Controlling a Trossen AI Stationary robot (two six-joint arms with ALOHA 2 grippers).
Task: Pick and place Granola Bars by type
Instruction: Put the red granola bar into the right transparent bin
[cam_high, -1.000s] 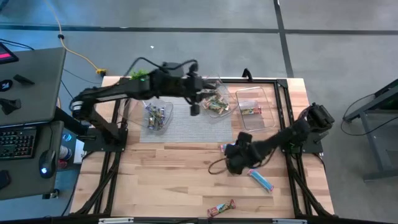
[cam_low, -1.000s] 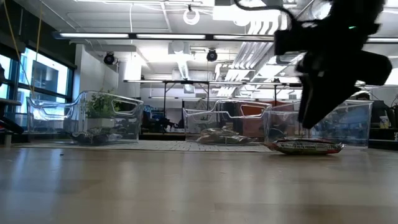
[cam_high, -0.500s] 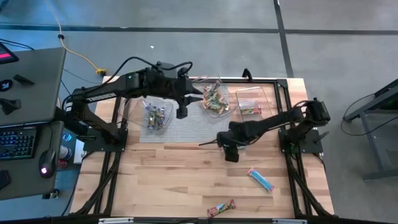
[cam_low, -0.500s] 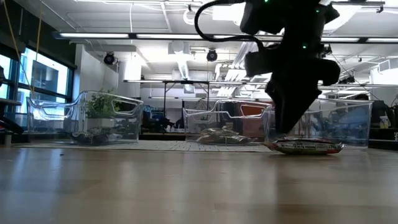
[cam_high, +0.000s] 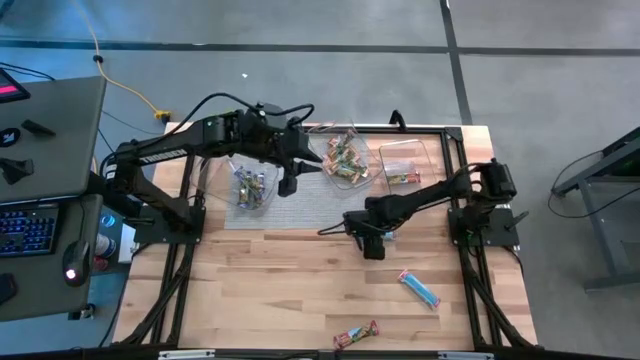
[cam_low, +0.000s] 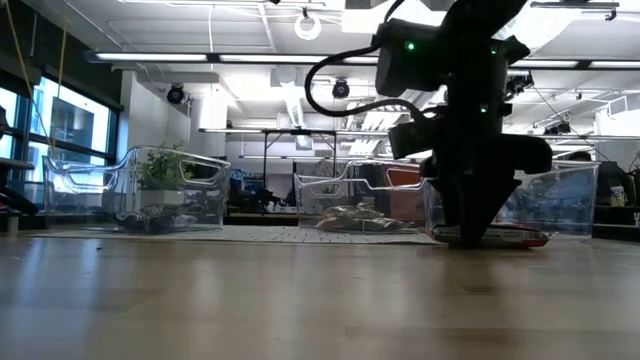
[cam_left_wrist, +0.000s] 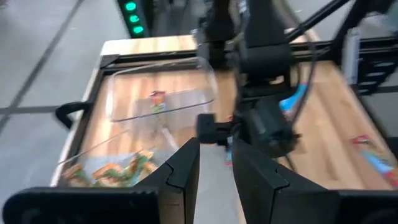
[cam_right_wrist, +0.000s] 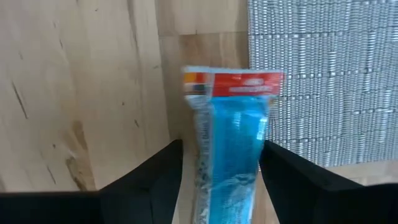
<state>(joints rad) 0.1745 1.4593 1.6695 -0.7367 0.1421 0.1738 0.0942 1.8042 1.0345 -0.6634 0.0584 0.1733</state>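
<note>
Right gripper (cam_high: 372, 240) is down at the near edge of the grey woven mat (cam_high: 300, 205), fingers (cam_right_wrist: 155, 180) spread on either side of a light blue bar (cam_right_wrist: 233, 143) with a red end strip. The bar is flat, oblong, in a shiny crinkled wrapper, lying mostly on bare wood with its red end overlapping the mat edge; the fingers bracket it but I can't tell whether they touch.

Left gripper (cam_high: 288, 182) hangs over the mat's far part, between the left clear tub (cam_high: 252, 187) and the middle clear tub (cam_high: 343, 163); fingers (cam_left_wrist: 186, 165) are parted with nothing between them.

The tubs are thin-walled clear plastic, the left and middle ones sitting on the mat. The left one holds purple bars (cam_high: 250, 185), the middle one green/tan bars (cam_high: 345, 160), and the right tub (cam_high: 410, 172) a single bar.

Two more loose bars lie on open wood nearer the front than the mat: a light blue one (cam_high: 420, 289) and a green/tan one (cam_high: 355, 334) near the table's front edge. The wood in front of the mat's left half is free.
</note>
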